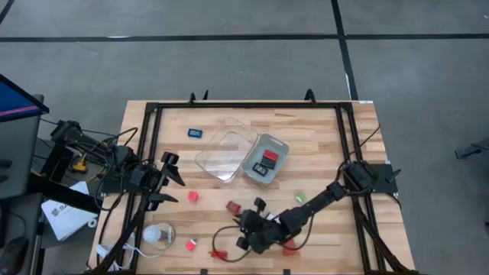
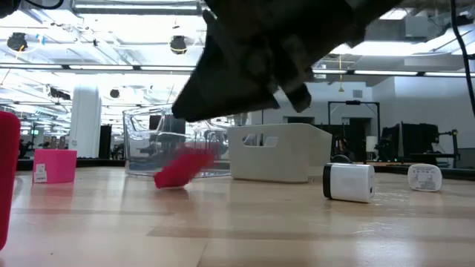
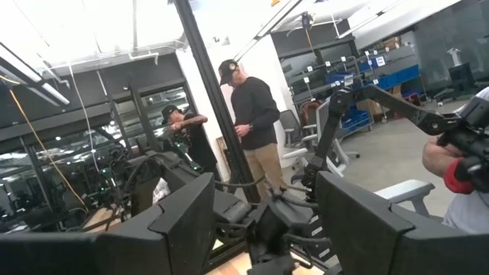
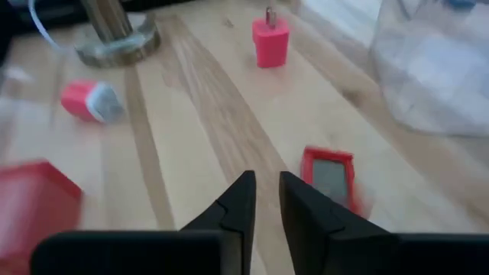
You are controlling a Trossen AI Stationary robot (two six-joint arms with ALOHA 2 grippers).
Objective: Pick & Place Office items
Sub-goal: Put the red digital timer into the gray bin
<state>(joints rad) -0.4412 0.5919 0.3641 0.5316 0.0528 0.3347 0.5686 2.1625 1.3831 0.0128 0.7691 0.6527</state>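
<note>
My right gripper [image 1: 254, 217] [image 4: 264, 191] hovers low over the near middle of the table, its fingers almost together with only a slit between them. A flat red piece with a grey face [image 4: 330, 178] [image 1: 233, 206] lies just beside one finger; in the low view it shows tilted under the gripper [image 2: 182, 169]. Other small pieces lie on the wood: a red plug-shaped block [image 4: 269, 38] [image 1: 193, 196], a red-and-white piece [image 4: 90, 101] [image 1: 191, 244], a red block [image 1: 289, 246], a blue one [image 1: 195, 134] and a green one [image 1: 300, 197]. My left gripper [image 1: 172, 179] waits open at the left side, raised.
Two trays stand at the table's middle: one [image 1: 225, 153] clear with bare walls, the other [image 1: 273, 145] grey with a red and a black piece inside. A round whitish object with a cord [image 1: 158, 234] sits at the near left. People stand in the room beyond.
</note>
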